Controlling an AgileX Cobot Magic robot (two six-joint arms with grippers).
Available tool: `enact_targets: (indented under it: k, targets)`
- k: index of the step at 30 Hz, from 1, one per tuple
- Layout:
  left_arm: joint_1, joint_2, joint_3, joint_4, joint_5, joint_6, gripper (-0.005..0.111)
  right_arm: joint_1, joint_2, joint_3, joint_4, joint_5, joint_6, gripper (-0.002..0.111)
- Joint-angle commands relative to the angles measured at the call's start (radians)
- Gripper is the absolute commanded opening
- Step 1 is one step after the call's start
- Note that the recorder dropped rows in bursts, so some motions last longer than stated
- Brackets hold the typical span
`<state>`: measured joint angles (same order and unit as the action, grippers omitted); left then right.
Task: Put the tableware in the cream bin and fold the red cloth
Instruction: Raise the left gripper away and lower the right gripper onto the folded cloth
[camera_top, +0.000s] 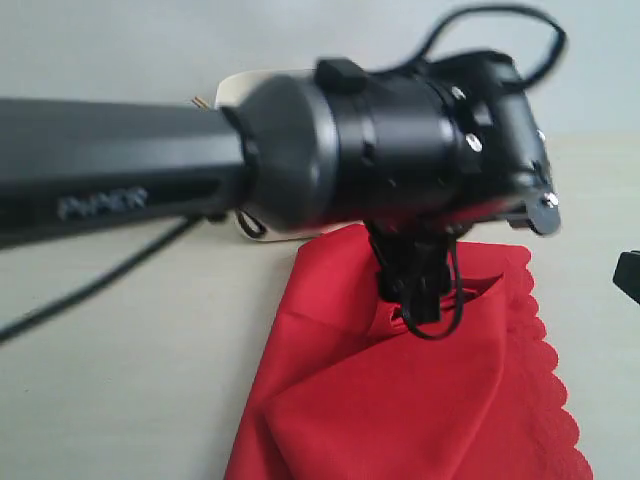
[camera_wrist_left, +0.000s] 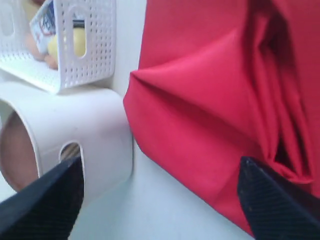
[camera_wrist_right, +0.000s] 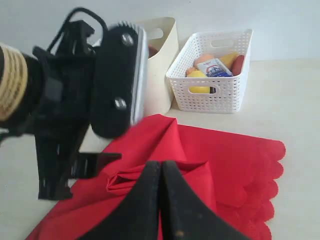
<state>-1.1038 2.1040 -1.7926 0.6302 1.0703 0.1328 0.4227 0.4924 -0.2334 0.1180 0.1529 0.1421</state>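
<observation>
So here's what we've got: the left arm (camera_top: 150, 170) stretches right across the exterior view, and the left gripper (camera_top: 420, 300) hangs over the red cloth (camera_top: 400, 410), well above a bunched-up ridge in the middle. In the left wrist view its fingers (camera_wrist_left: 45, 205) are spread wide apart, released, with nothing between them and the cloth, bin and basket showing beyond. The right gripper (camera_wrist_right: 160, 172) is clenched, tips pressed tight together, and we can't spot anything pinched in there. In its own wrist view it points toward the rumpled middle of the cloth. The cloth lies on the pale table (camera_top: 120, 380), partly folded with one layer lapped over another. Its scalloped edge runs down the right side in the exterior view. The cream bin (camera_wrist_right: 162, 70) stands just past the cloth's far corner, and in the left wrist view we can make out a round brown plate (camera_wrist_left: 12, 150) inside it. Right beside the bin sits the white lattice basket (camera_wrist_right: 225, 95), holding a lemon (camera_wrist_right: 197, 75) and a small milk carton (camera_wrist_right: 214, 67).
</observation>
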Motion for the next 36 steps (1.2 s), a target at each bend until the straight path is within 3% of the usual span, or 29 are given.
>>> enact_targets:
  k: [1, 9, 16, 19, 23, 29, 36]
  targets:
    - [0.113, -0.082, 0.010, -0.169, 0.013, -0.008, 0.079, 0.002, 0.004, 0.007, 0.041, -0.025, 0.002, 0.000]
    - [0.280, -0.210, 0.141, -0.377, -0.082, -0.006, 0.079, 0.002, 0.108, -0.053, 0.046, -0.018, -0.008, 0.000]
    - [0.315, -0.349, 0.270, -0.402, -0.187, -0.003, 0.079, 0.002, 0.280, -0.240, 0.169, 0.180, -0.193, 0.000]
    - [0.317, -0.423, 0.324, -0.405, -0.239, -0.003, 0.079, 0.002, 0.369, -0.344, 0.303, 0.310, -0.373, 0.009]
    - [0.317, -0.521, 0.379, -0.405, -0.263, -0.003, 0.079, 0.002, 0.488, -0.453, 0.411, 0.430, -0.568, 0.029]
    - [0.317, -0.649, 0.446, -0.416, -0.260, -0.003, 0.079, 0.002, 0.658, -0.556, 0.431, 0.550, -0.744, 0.057]
    - [0.384, -0.771, 0.535, -0.567, -0.260, 0.006, 0.079, 0.006, 0.826, -0.574, 0.431, 0.553, -0.992, 0.061]
